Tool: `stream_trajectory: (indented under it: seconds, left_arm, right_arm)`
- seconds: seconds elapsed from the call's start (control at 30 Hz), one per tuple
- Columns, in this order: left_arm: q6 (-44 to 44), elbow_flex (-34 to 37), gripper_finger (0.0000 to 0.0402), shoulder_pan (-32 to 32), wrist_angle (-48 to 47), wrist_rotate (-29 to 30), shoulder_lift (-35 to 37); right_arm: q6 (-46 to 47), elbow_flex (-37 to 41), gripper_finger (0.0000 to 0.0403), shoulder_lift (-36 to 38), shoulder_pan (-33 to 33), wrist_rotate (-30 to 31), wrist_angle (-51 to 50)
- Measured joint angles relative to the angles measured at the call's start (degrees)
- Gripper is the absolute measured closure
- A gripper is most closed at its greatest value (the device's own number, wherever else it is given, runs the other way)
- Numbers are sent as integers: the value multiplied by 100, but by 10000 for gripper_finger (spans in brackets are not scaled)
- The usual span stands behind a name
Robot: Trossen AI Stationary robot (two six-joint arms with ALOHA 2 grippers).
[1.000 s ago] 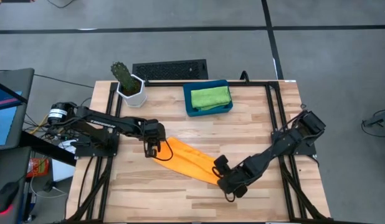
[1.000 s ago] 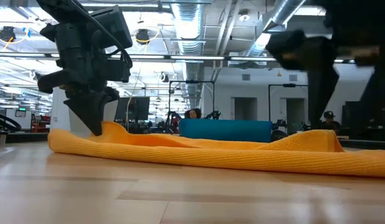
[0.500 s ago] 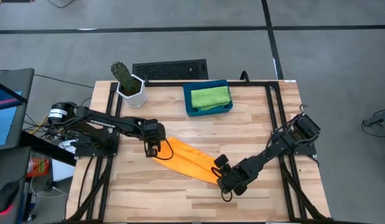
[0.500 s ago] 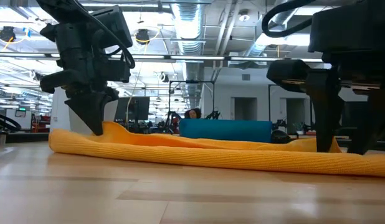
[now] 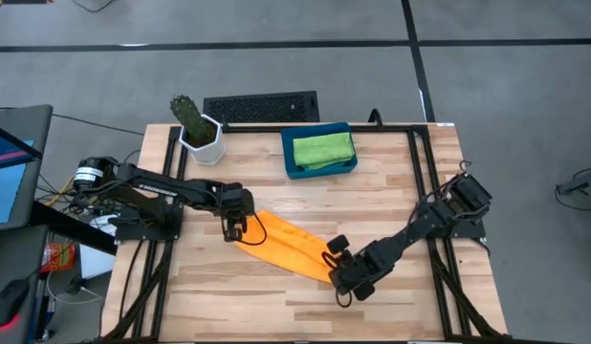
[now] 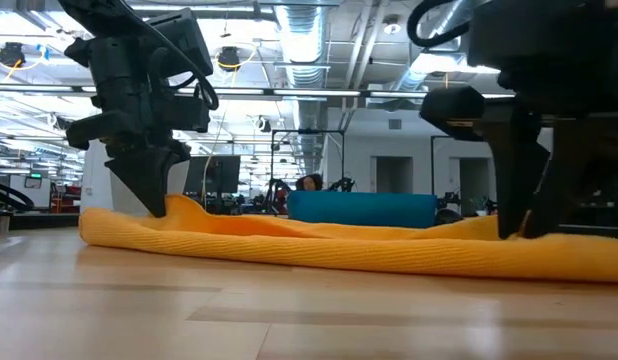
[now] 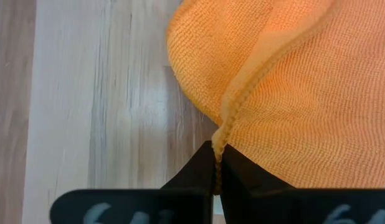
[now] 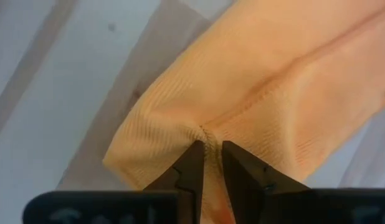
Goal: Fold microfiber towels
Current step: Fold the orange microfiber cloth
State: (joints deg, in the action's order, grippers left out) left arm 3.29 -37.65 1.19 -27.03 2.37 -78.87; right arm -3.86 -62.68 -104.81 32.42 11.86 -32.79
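Note:
An orange microfiber towel point(image 5: 288, 247) lies bunched in a long strip slanting across the table's middle, resting on the wood along its length point(image 6: 319, 248). My left gripper point(image 5: 235, 232) is shut on the strip's left end, and my right gripper point(image 5: 332, 262) is shut on its right end. A green towel point(image 5: 322, 148) lies folded in the dark-blue tray point(image 5: 291, 164) at the table's far side. My left gripper pinches the towel's stitched hem point(image 7: 218, 142) between its two fingers at the strip's left end. The fingers point(image 6: 149, 195) point steeply down from above. The hem stands up as a small ridge while the cloth around it lies slack on the table. My right gripper pinches a puckered bit of the hem point(image 8: 206, 135) between its two fingertips at the strip's right end. It comes steeply from above, its fingers point(image 6: 517, 205) pointing down. The cloth there rests slack on the table.
A cactus in a white pot point(image 5: 195, 129) stands at the far left corner. Black frame rails point(image 5: 425, 172) run along the table's sides. Bare wood point(image 5: 276, 301) lies along the near edge.
My right gripper has sunk onto the towel's right end, shifting slightly toward my left gripper, and its fingers have drawn together on the cloth. The small hump at that end of the towel has flattened. The left end has stayed where it was.

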Motion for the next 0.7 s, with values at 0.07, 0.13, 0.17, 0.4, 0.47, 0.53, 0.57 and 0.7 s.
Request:
stream_trajectory:
  seconds: [0.07,0.13,0.17,0.4,0.47,0.53,0.57,0.7]
  left_arm:
    - [0,0,401,0,2,0,0]
    - [0,0,401,0,2,0,0]
    - [0,0,401,0,4,0,0]
    - [-55,0,401,0,4,0,0]
    - [-95,0,401,0,8,0,0]
    - [-109,0,401,0,25,2,0]
    - [-109,0,401,0,49,1,0]
    - [-109,0,401,0,144,2,0]
  right_arm:
    - [79,-30,320,0,-42,-4,-40]
    - [83,-78,317,2,-79,-2,-14]
    - [83,-96,315,2,-91,-4,1]
    - [90,-102,298,47,-189,-44,-45]
    - [102,-109,292,120,-242,-38,1]
    - [259,-110,289,145,-333,14,-10]
    - [396,-104,289,164,-406,28,-26]
    - [1002,-107,290,186,-720,28,-126]
